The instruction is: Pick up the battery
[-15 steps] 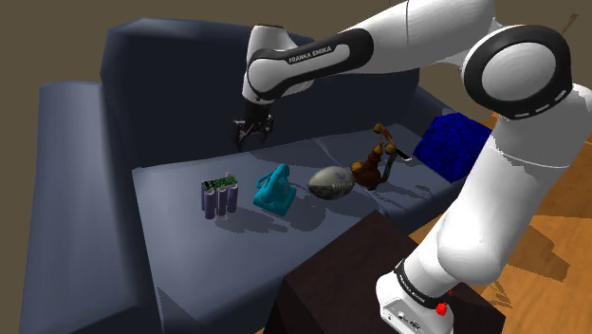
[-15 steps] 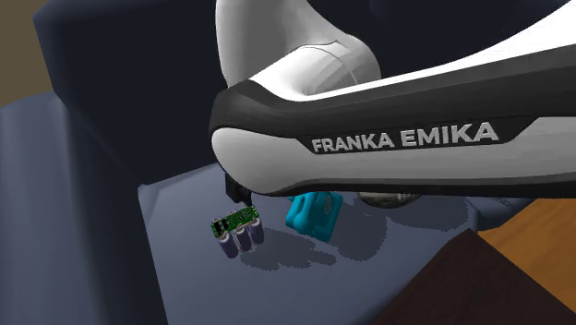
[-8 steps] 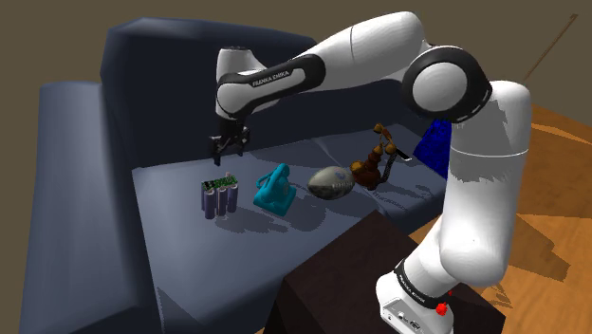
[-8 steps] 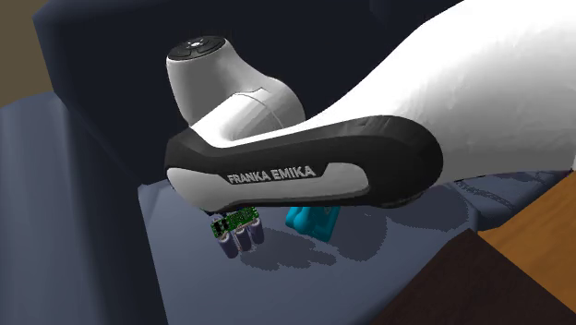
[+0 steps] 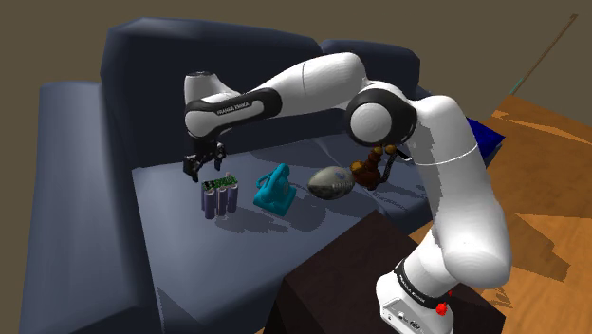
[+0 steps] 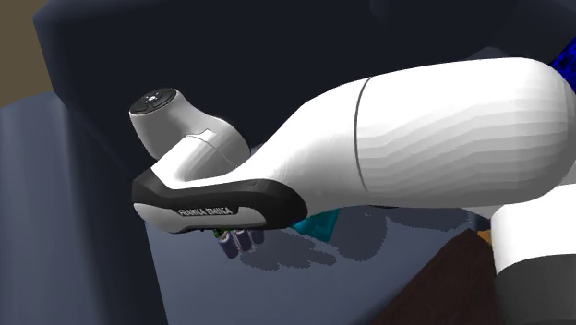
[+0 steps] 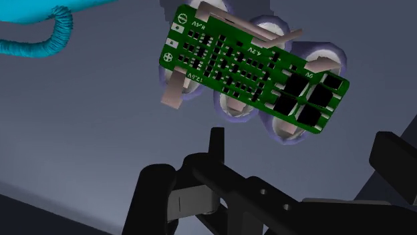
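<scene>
The battery (image 5: pixel 219 196) is a pack of purple-grey cells with a green circuit board on top. It stands on the dark blue sofa seat (image 5: pixel 180 237). My gripper (image 5: pixel 202 170) hangs open just above and behind it, slightly toward the shoulder view's left, touching nothing. In the wrist view the battery pack (image 7: pixel 254 67) lies just ahead of my gripper (image 7: pixel 274 175), outside the fingers, which stand apart. In the second exterior view the battery (image 6: pixel 242 240) peeks out under the arm.
A teal telephone-like object (image 5: pixel 273 190) stands close beside the battery, its cord (image 7: pixel 47 33) near the pack. Further along the seat lie a grey oval object (image 5: pixel 330 181), a brown figure (image 5: pixel 372 163) and a blue block (image 5: pixel 486 140). The dark stand (image 5: pixel 370 275) is in front.
The arm has swung toward the shoulder view's left and come down, carrying the gripper from above the teal object to just over the battery. The battery has not moved.
</scene>
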You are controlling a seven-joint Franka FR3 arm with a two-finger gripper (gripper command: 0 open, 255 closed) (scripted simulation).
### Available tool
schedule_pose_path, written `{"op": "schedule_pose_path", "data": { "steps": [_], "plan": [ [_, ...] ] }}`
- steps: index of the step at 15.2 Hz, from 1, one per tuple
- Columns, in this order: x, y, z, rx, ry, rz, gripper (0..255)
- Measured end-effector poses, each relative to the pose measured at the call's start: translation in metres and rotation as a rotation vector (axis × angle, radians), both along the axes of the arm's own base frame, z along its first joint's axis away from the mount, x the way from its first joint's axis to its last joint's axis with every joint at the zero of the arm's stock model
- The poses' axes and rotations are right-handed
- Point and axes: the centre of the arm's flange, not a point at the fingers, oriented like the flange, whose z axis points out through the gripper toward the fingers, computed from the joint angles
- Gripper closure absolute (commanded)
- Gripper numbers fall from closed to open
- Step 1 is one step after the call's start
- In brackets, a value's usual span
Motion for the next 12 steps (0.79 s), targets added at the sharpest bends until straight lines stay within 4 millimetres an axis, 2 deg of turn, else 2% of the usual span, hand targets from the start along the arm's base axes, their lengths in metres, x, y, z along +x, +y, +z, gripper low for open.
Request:
{"op": "schedule_pose_path", "data": {
  "steps": [3, 9, 10, 12],
  "plan": [
    [0.008, 0.01, -0.02, -0.005, 0.007, 0.012, 0],
    [0.008, 0.011, -0.05, -0.006, 0.007, 0.014, 0],
    [0.007, 0.011, -0.053, -0.006, 0.008, 0.013, 255],
    [0.007, 0.01, -0.054, -0.006, 0.007, 0.013, 255]
  ]
}}
